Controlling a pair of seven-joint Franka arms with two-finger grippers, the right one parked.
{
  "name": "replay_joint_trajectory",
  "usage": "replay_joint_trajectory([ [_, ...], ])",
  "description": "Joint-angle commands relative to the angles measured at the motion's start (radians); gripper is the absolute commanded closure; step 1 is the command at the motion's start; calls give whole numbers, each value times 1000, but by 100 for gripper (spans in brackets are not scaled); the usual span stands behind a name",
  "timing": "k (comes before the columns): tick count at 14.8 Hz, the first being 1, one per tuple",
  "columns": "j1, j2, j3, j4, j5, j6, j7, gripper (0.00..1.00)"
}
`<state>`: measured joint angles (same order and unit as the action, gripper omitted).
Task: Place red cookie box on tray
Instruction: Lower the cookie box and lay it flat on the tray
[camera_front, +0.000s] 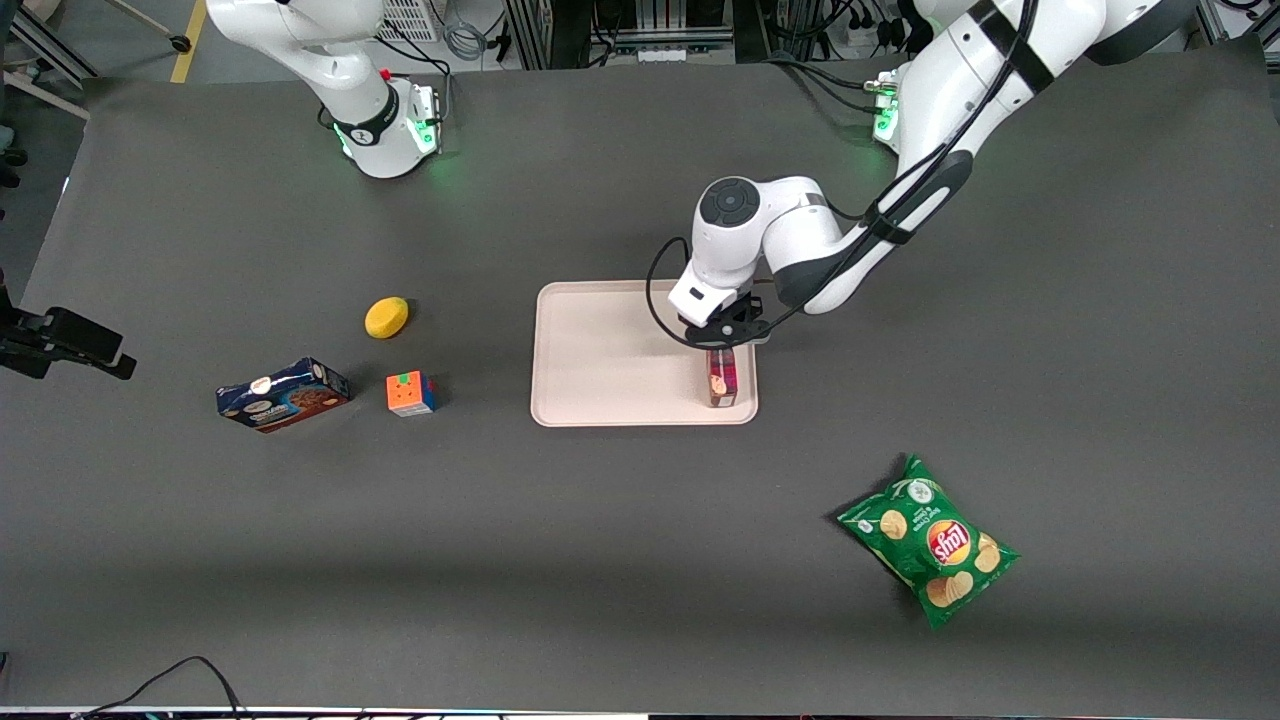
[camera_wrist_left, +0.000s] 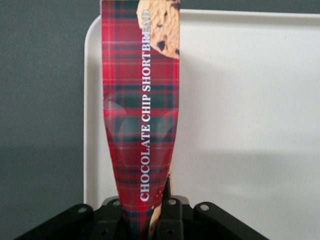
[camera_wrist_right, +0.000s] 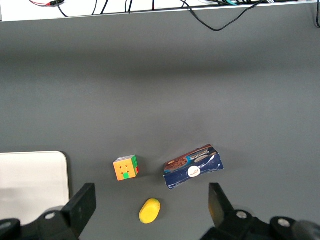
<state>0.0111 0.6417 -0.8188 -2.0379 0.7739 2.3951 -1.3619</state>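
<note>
Here, front view: the left arm's gripper (camera_front: 722, 338) hangs over the tray (camera_front: 600, 355), near the tray edge that lies toward the working arm's end. The red cookie box (camera_front: 722, 377) lies roughly level in the gripper, clamped at its end farther from the camera, its underside at or just above the tray floor beside the rim; contact cannot be told. Toward the parked arm's end of the grey surface (camera_front: 640, 560) lie a cube puzzle (camera_front: 411, 393), a blue cookie box (camera_front: 283, 394) beside it, and a yellow lemon-shaped object (camera_front: 386, 317) farther from the camera than the cube. A green chip bag (camera_front: 929, 540) lies toward the working arm's end, nearer the camera than the tray. Left wrist view: the red cookie box (camera_wrist_left: 142, 115) runs straight out from the gripper (camera_wrist_left: 145, 220), its plaid face reading "CHOCOLATE CHIP SHORTBREAD"; the carton is pinched inward where the fingers squeeze it. The tray (camera_wrist_left: 250, 125) lies under the box, its rim edge just beside the carton. Right wrist view: the cube puzzle (camera_wrist_right: 125, 168), blue cookie box (camera_wrist_right: 193, 166) and yellow object (camera_wrist_right: 149, 210) lie apart from one another; a tray (camera_wrist_right: 30, 180) corner shows.
</note>
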Motion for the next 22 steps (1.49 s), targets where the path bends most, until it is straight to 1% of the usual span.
replay_joint_trajectory([
  [1,-20,33,15,59,45,-7,-16,99],
  [3,-22,41,17,65,96,-7,-14,99],
  [4,-22,42,17,65,102,-5,-14,98],
  [5,-22,47,17,64,102,-5,-16,96],
  [6,-22,47,17,64,102,-5,-16,83],
  [8,-20,47,17,65,97,-4,-22,5],
  [9,-20,47,17,64,97,-2,-22,0],
  [16,-8,20,18,73,96,-17,-16,0],
  [17,-8,0,17,90,91,-31,-11,0],
  [19,-5,-52,9,96,85,-127,9,0],
  [20,4,-77,0,100,71,-163,54,0],
  [21,22,-105,-8,100,26,-177,97,0],
  [22,33,-147,-7,108,-49,-180,130,0],
])
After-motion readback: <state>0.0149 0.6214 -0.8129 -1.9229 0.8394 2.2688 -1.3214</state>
